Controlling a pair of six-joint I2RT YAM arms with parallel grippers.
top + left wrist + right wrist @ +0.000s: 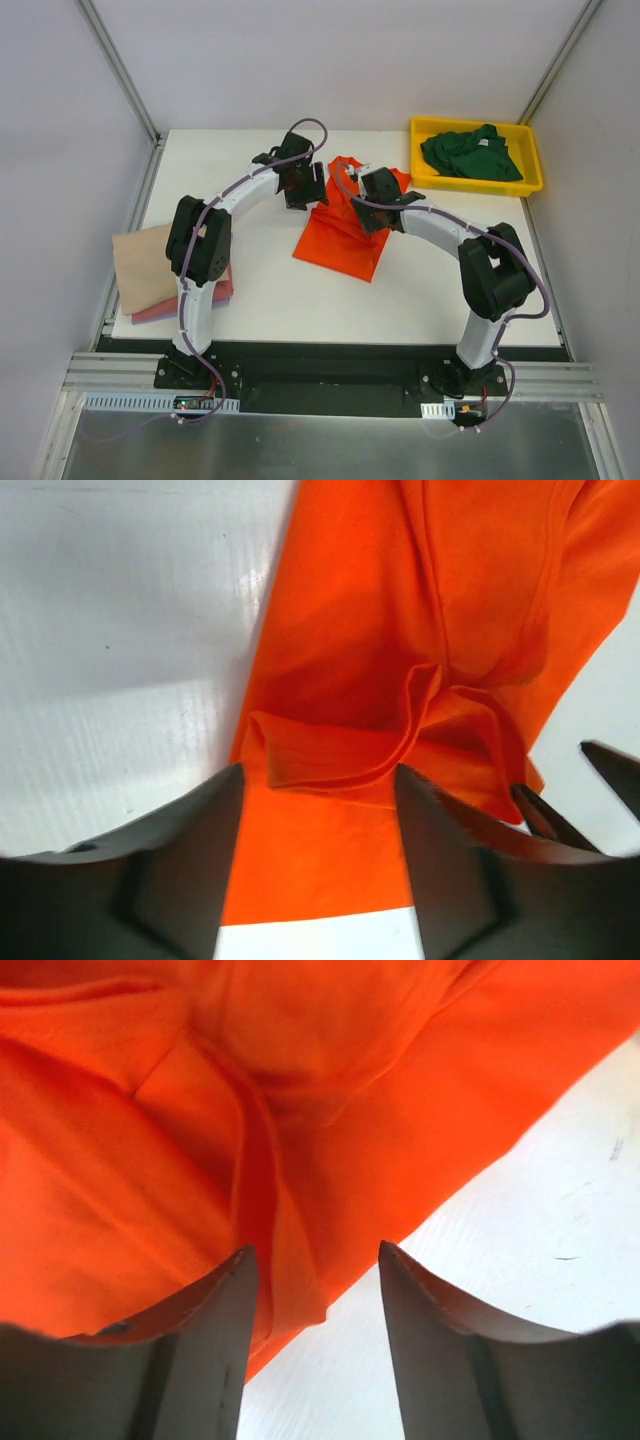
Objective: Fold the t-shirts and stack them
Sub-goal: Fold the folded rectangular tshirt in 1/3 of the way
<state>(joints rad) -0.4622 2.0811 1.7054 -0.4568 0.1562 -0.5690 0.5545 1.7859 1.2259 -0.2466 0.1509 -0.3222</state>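
The orange-red t-shirt (342, 238) lies crumpled in the middle of the white table. My left gripper (303, 190) is open over its far left edge; in the left wrist view (318, 780) a folded hem of the shirt (400, 630) lies between the fingers. My right gripper (376, 214) is open over the shirt's far right part; in the right wrist view (312, 1255) a corner of the shirt (150, 1110) lies between the fingers. The dark green t-shirt (470, 155) is bunched in the yellow tray. A folded tan t-shirt (145, 262) lies on a pink one (218, 291) at the left edge.
The yellow tray (428, 128) stands at the table's far right corner. The white table (430, 300) ends at grey walls on the left, far and right sides. A black tip of the right gripper (612, 770) shows at the right of the left wrist view.
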